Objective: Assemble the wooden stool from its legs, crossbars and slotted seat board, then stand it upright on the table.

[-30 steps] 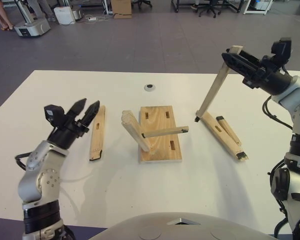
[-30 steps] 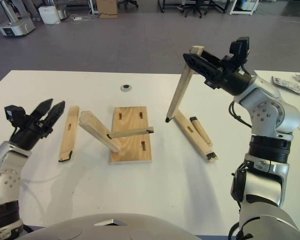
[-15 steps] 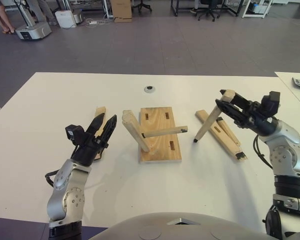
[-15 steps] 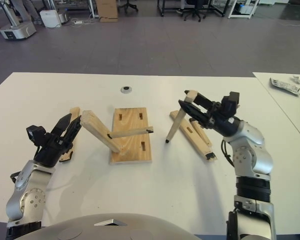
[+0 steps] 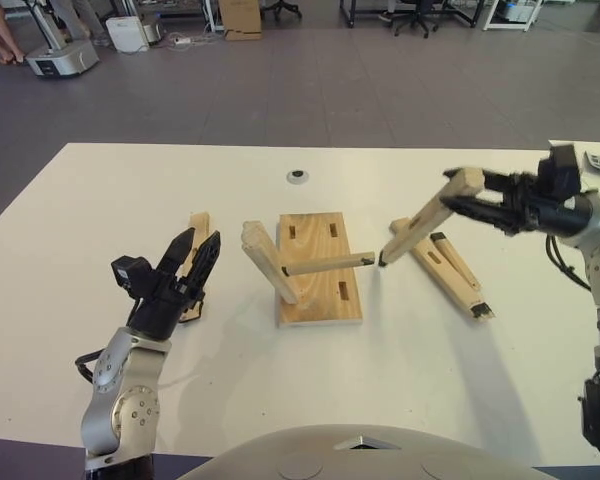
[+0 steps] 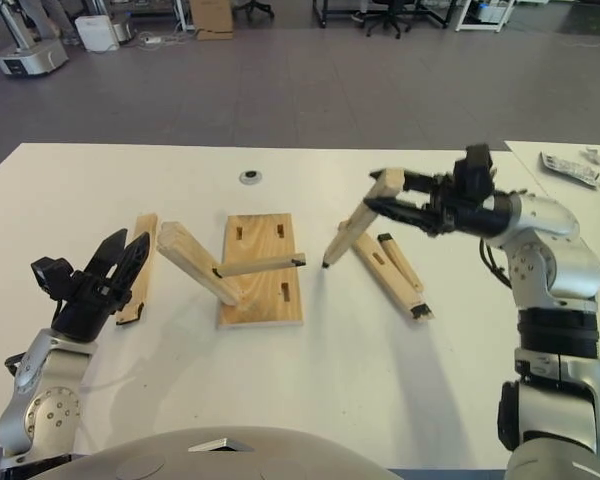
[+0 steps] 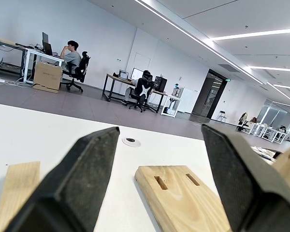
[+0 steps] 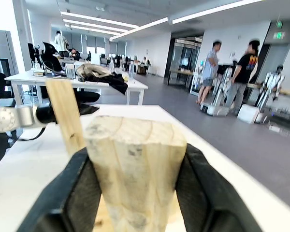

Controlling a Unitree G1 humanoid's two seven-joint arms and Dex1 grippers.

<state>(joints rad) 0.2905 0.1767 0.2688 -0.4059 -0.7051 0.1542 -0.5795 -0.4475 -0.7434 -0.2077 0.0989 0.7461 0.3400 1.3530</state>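
Note:
The slotted seat board (image 5: 320,270) lies flat mid-table. A leg (image 5: 268,262) leans up from it, with a crossbar (image 5: 328,264) sticking out of that leg to the right. My right gripper (image 5: 462,194) is shut on the top end of another leg (image 5: 425,222), held slanting above the table; its dark lower tip sits next to the crossbar's free end. In the right wrist view the fingers (image 8: 70,193) clamp the leg (image 8: 135,164). My left gripper (image 5: 201,240) is open just over the near end of a leg (image 5: 196,262) lying left of the board.
Two more wooden pieces (image 5: 448,268) lie side by side on the table right of the board, under the held leg. A small round grommet (image 5: 298,176) sits near the table's far edge. A second table (image 5: 598,160) adjoins at the far right.
My right arm came down and swung its leg from steep to slanted, bringing the lower tip to the crossbar's end. My left gripper came in over the left leg, then drew slightly back.

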